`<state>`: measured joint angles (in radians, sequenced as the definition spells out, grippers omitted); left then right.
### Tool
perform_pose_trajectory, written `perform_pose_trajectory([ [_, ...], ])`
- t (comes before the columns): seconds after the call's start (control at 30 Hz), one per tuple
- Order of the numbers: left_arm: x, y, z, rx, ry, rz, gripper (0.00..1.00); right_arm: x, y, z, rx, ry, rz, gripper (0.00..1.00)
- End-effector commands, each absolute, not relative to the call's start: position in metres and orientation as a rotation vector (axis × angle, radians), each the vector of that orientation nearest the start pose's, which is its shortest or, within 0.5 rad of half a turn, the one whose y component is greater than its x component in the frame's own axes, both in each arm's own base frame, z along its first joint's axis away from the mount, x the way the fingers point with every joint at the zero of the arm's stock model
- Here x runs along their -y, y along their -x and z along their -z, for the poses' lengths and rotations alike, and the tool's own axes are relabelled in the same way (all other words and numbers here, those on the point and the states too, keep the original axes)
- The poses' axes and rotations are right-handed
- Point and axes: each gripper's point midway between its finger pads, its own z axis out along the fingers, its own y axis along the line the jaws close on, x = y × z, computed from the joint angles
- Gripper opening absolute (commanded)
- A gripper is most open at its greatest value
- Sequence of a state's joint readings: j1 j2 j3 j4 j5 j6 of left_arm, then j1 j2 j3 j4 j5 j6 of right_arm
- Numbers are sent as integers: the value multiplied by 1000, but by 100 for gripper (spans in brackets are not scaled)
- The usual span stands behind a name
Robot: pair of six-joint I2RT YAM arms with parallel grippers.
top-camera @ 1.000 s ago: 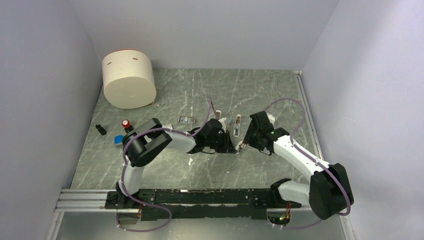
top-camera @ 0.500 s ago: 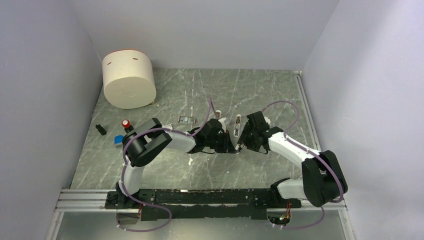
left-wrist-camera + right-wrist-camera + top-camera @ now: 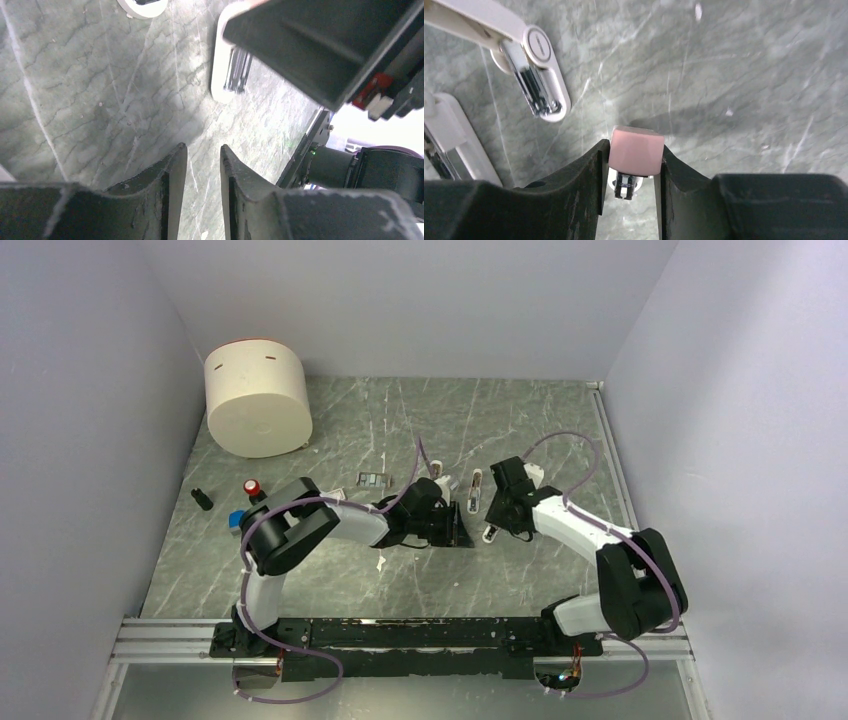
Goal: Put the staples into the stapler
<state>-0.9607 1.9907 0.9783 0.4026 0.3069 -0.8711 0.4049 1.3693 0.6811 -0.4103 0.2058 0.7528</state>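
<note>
The slim white stapler (image 3: 476, 490) lies at mid-table; in the left wrist view it is a white bar with a dark slot (image 3: 231, 70). A small grey block of staples (image 3: 372, 480) lies left of it, and a little red-and-white capped bottle stands far left. My right gripper (image 3: 492, 529) is just right of the stapler, shut on a pink stubby piece (image 3: 635, 151) with a black tab hanging under it, held just above the table. My left gripper (image 3: 460, 528) sits low beside it; its jaws (image 3: 203, 160) stand a narrow gap apart with only table between them.
A white piece with a chrome channel (image 3: 538, 80) and another white piece (image 3: 449, 142) lie left of the right fingers. A short white stubby piece (image 3: 440, 483) is near the stapler. A big white cylinder (image 3: 257, 398) stands back left. A blue item (image 3: 237, 520) and a black item (image 3: 203, 498) lie far left.
My right arm has folded inwards and its wrist has shifted a little left and back, and the gripper has just closed on the pink piece. The left arm has barely moved.
</note>
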Motion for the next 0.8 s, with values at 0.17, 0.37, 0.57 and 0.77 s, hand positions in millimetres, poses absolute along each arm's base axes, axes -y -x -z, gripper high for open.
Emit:
perform_pose_trajectory([
  [0.17,440,-207,-57,-2375,-358,1318,38,-76,-311,-38,-2465,-478,44,40],
  [0.37,440,-208,-79,-2297,-391,1345,40,-81,-336,-36,-2440,-442,42,42],
  [0.57,434,-214,-97,-2247,-409,1295,43,-82,-338,-34,-2452,-436,44,53],
  [0.77,419,-230,-116,-2202,-384,1151,45,-85,-335,-53,-2439,-430,3,61],
])
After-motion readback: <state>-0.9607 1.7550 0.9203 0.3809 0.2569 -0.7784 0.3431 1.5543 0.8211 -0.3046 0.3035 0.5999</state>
